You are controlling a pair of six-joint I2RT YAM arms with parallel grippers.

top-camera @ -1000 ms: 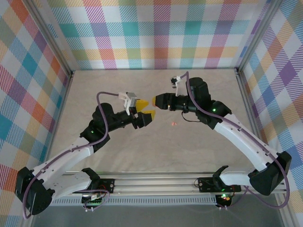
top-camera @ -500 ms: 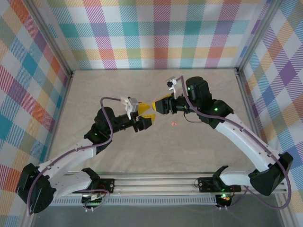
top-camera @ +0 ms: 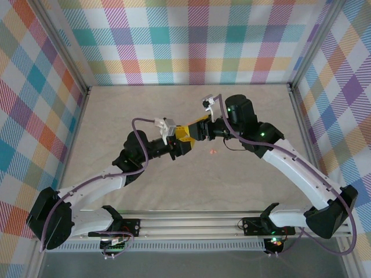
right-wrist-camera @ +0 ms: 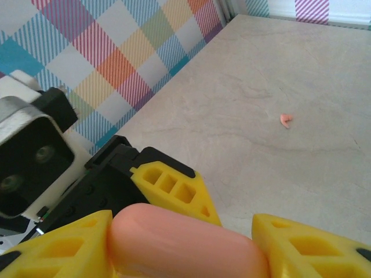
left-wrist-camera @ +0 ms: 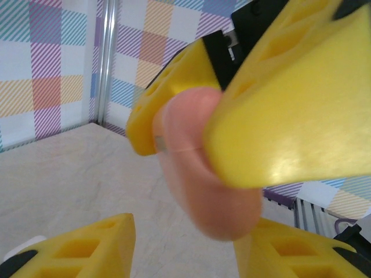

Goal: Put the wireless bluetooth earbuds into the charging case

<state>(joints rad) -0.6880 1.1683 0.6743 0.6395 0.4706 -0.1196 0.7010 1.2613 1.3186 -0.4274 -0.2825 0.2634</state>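
The left hand (top-camera: 183,139) is hovering released above the middle of the tabletop (top-camera: 127,110), with its fingers spread either side of the lower end of the salmon-pink charging case (left-wrist-camera: 203,174). The right hand (top-camera: 198,127) is grasping that case, clenched on its upper part. The case is probably closed, though the close view is blurred. Just right of the hands, toward the near edge, one pink earbud (right-wrist-camera: 285,120) is lying loose on the tabletop, not yet inserted. Count: one case, one earbud. Opening and insertion are remaining.
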